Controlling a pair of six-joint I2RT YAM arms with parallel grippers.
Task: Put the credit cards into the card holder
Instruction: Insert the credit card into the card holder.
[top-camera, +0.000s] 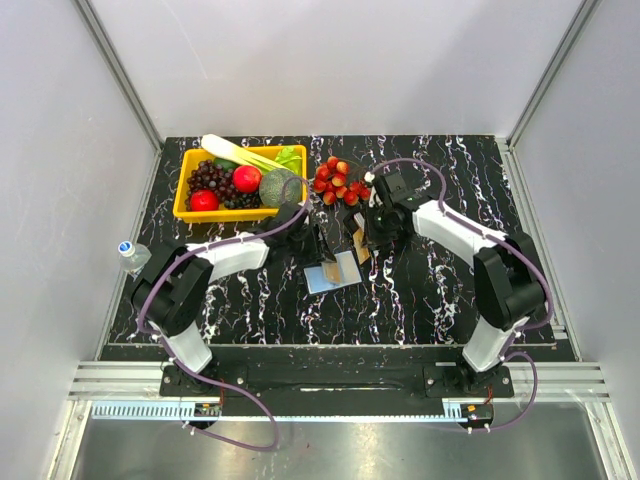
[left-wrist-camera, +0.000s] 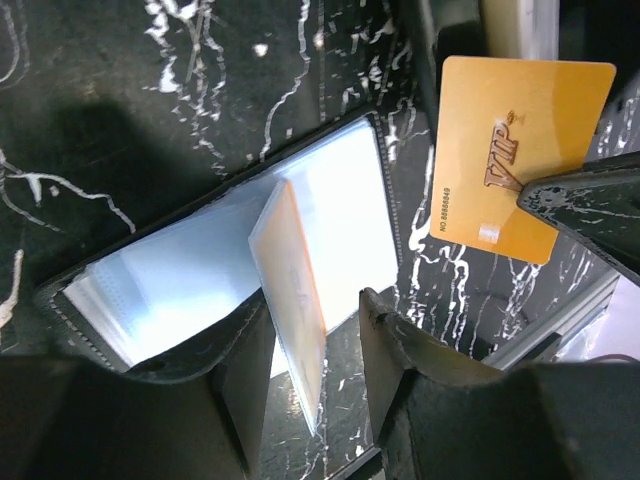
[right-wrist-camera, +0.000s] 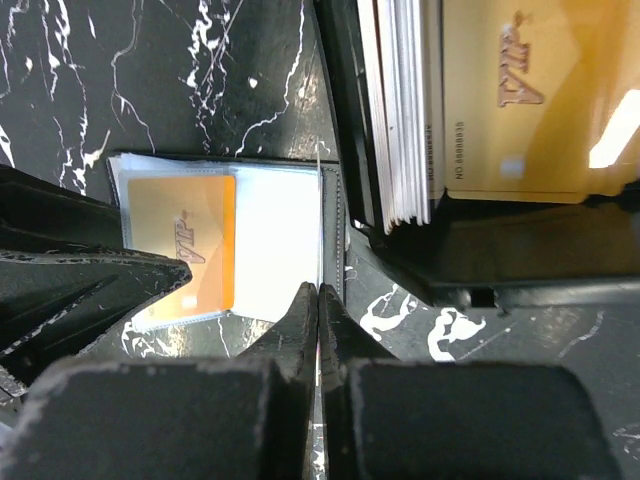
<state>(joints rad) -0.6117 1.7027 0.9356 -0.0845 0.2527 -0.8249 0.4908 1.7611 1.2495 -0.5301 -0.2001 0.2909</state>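
My left tool (left-wrist-camera: 315, 300) is spread around a thin orange card (left-wrist-camera: 290, 260) over the black folding case (left-wrist-camera: 180, 270). My right tool (right-wrist-camera: 318, 290) pinches a gold card (left-wrist-camera: 510, 130).

A: What is reading legibly here?
B: I am reading "VIP" and a number starting "NO.8888" on the gold card (left-wrist-camera: 520, 150); the sleeved card (right-wrist-camera: 185, 245) is also showing "VIP".
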